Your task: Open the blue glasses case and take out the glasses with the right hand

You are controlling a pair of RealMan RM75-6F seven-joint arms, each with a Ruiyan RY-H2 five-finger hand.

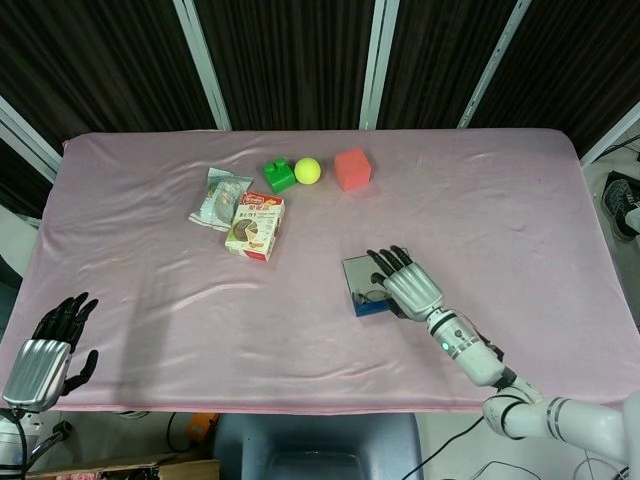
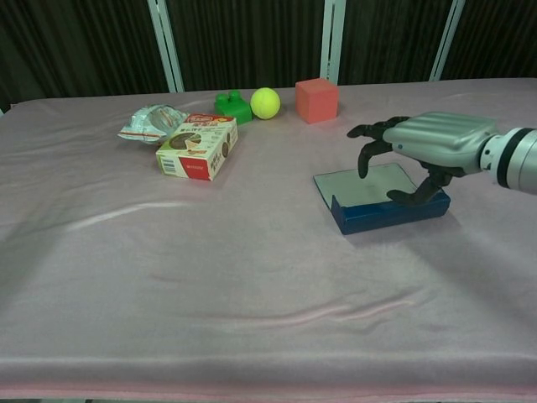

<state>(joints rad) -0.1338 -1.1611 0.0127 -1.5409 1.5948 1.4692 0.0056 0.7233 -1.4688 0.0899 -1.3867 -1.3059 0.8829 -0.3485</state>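
- Your right hand [image 1: 405, 283] hovers over the open blue glasses case [image 2: 386, 210], fingers spread and curled down, holding nothing; the thumb dips toward the tray's near wall in the chest view.
- Whether any fingertip touches the case or the glasses, you can't tell from either view.
- The case sits on the pink desk [image 1: 150, 280] right under and slightly left of your hand, lid [image 1: 358, 272] flopped open flat on the far-left side.
- The glasses [image 1: 372, 296] lie inside the tray and peek out just left of your palm in the head view; they are hidden in the chest view.
- Handling guess: the glasses are light, thin-framed, a bit fragile, with slick lenses. Pinch the frame at the bridge or a temple arm, not the lenses, and squeeze gently.
- The case is likely light and may slide on the cloth if you drag against a wall, so lift the glasses straight up.
- The case's long axis runs left-right across your hand, tilted a little, the left end nearer the robot in the head view.
- The glasses seem to lie along that same axis, but they're too small to be sure which way the lenses face.
- Your left hand [image 1: 45, 355] is well apart at the desk's near-left corner, fingers apart, empty.
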